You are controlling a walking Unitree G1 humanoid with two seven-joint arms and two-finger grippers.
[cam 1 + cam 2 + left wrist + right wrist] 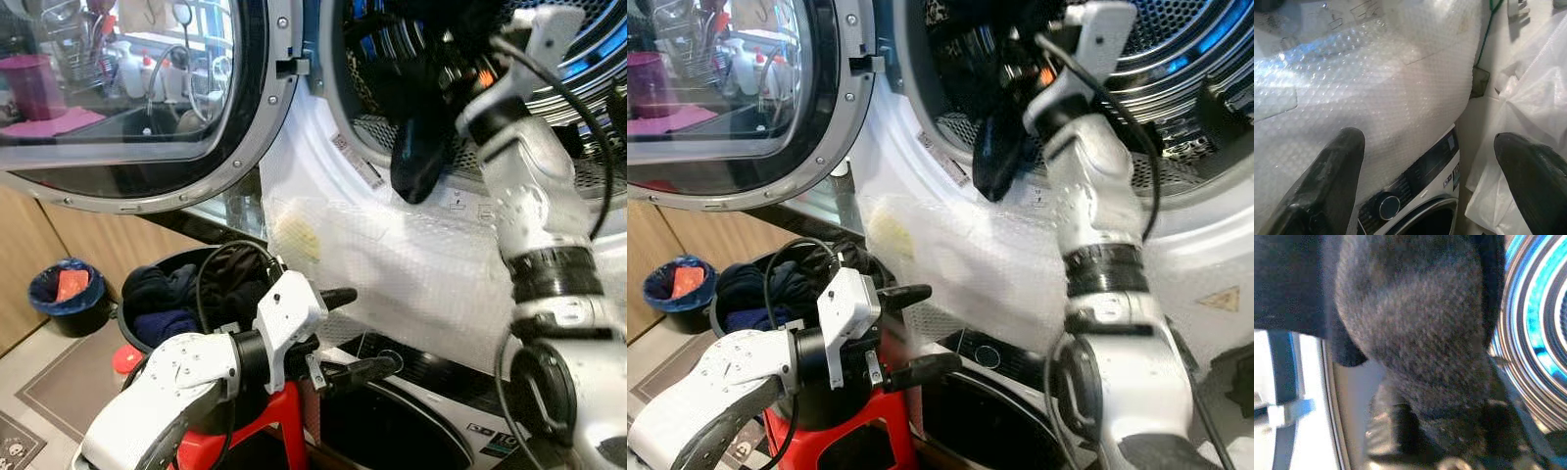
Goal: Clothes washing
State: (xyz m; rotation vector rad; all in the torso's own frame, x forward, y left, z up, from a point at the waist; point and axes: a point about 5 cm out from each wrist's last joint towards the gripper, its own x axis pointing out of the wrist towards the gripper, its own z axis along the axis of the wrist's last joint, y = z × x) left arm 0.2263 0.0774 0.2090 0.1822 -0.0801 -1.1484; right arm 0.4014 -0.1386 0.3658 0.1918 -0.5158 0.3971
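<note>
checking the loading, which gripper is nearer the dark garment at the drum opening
Right. The right gripper is up at the drum mouth, shut on the dark garment hanging over the rim. The left gripper is open, low by the laundry basket, well below it.

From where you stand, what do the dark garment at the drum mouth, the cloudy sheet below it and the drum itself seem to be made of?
The dark garment, held by the right gripper, looks like a knitted, slightly fuzzy fabric; the wrist view shows a fine looped weave. The cloudy sheet is bubble wrap, dotted with small air cells. The drum appears to be shiny perforated metal, probably steel.
</note>
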